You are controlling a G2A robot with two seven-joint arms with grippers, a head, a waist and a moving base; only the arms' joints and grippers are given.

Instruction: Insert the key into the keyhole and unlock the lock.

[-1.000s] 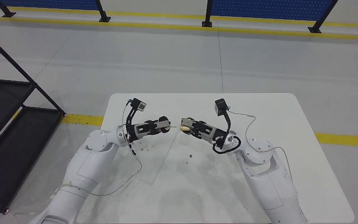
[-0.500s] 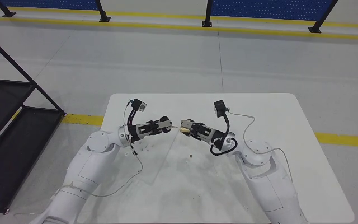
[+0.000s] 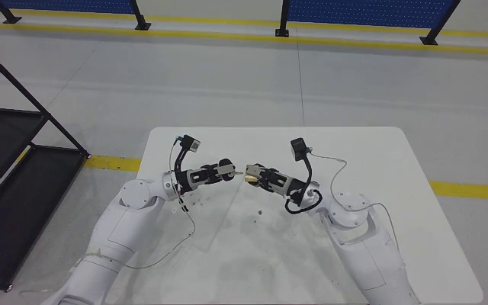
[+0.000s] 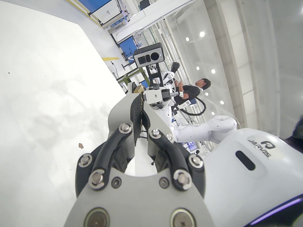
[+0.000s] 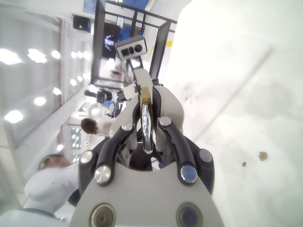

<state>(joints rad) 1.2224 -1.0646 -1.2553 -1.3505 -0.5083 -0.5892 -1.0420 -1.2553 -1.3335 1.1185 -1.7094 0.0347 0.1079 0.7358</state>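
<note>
Above the middle of the white table (image 3: 366,152) my two grippers meet tip to tip. My left gripper (image 3: 226,169) (image 4: 142,102) is shut on the small key (image 3: 239,173), whose blade points at the lock. My right gripper (image 3: 256,174) (image 5: 145,90) is shut on the brass padlock (image 3: 249,174) (image 5: 144,96). The padlock's chrome shackle (image 5: 145,124) runs back between the fingers toward the wrist. In the left wrist view the padlock's brass body (image 4: 137,89) sits just past my fingertips. The key's tip and the keyhole are hidden at the contact.
Small brown crumbs lie on the table below the grippers (image 3: 259,213) (image 5: 262,155) (image 4: 81,145). A black metal rack (image 3: 30,152) stands on the floor left of the table. The table has bare surface on all sides of the arms.
The right wrist has shifted a little to the left and the left wrist a touch to the right. The key and lock stay pressed tip to tip.
</note>
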